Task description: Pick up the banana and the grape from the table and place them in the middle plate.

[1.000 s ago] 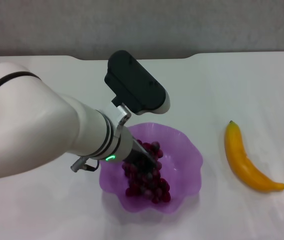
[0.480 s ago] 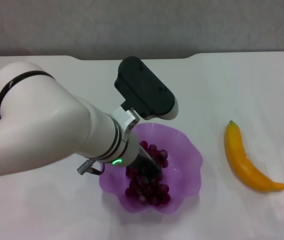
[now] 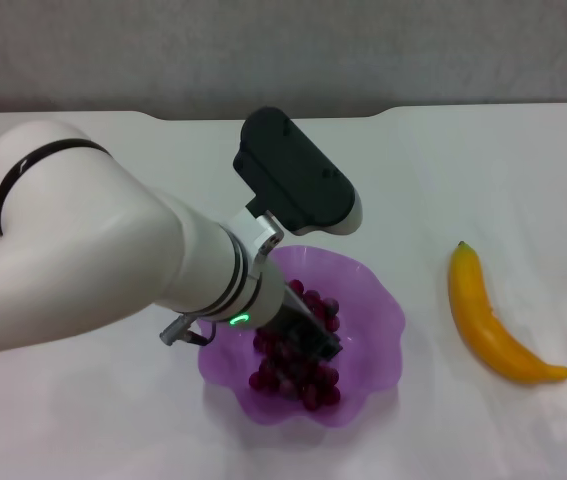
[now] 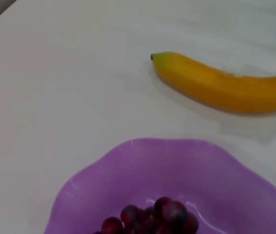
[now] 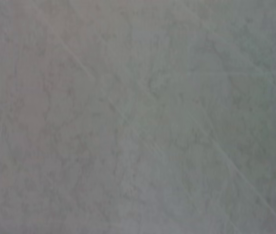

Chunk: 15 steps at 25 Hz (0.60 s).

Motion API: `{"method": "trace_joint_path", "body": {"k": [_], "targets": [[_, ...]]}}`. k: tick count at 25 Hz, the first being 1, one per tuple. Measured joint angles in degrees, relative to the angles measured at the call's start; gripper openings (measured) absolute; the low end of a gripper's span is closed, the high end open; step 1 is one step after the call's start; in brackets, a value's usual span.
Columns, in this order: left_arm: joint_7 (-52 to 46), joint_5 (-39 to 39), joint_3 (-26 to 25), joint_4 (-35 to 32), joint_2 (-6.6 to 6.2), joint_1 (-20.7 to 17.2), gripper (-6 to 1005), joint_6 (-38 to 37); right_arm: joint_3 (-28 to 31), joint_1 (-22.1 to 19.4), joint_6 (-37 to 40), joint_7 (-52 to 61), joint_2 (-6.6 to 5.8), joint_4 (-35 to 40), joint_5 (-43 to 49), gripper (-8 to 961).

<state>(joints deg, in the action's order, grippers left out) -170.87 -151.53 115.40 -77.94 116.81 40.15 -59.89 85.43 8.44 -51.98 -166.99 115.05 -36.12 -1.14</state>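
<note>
The grape (image 3: 290,377), a dark red-purple bunch, lies inside the translucent purple middle plate (image 3: 375,335) near the table's front centre. My left gripper (image 3: 313,338) reaches down into the plate from the left, with its dark fingers spread apart over the top of the bunch, so it is open. The left wrist view shows the top of the grape (image 4: 153,219) in the middle plate (image 4: 186,170). The yellow-orange banana (image 3: 491,320) lies on the white table (image 3: 483,160), right of the plate and apart from it; the left wrist view shows the banana (image 4: 225,87) beyond the plate. My right gripper is out of view.
My bulky white left arm (image 3: 93,270) covers the table left of the plate. The right wrist view shows only a plain grey surface (image 5: 138,117). The table's notched rear edge (image 3: 263,117) runs along the back.
My left gripper has moved a little right and lower into the plate. The grape has settled onto the plate's floor, and the fingers look wider apart than before.
</note>
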Motion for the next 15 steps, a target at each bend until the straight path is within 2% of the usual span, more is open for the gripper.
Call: {"method": "trace_joint_path", "body": {"k": [6,11,15], "targets": [[0.04,-0.43,-0.01,-3.16,-0.13,-0.75,661,0.03,0.0,-0.13,0.01,0.0,0.0,-0.01,0.0,835],[-0.01,-2.62,-0.84,-8.94,-0.31,-3.26,849,-0.3,-0.4,-0.18,0.01,0.0,-0.03,-0.01,0.0,835],[0.17,-5.77,-3.9,-15.64,-0.35,-7.8,855,-0.03,-0.6,-0.21,-0.03,0.0,-0.07,-0.05,0.0,836]]}}
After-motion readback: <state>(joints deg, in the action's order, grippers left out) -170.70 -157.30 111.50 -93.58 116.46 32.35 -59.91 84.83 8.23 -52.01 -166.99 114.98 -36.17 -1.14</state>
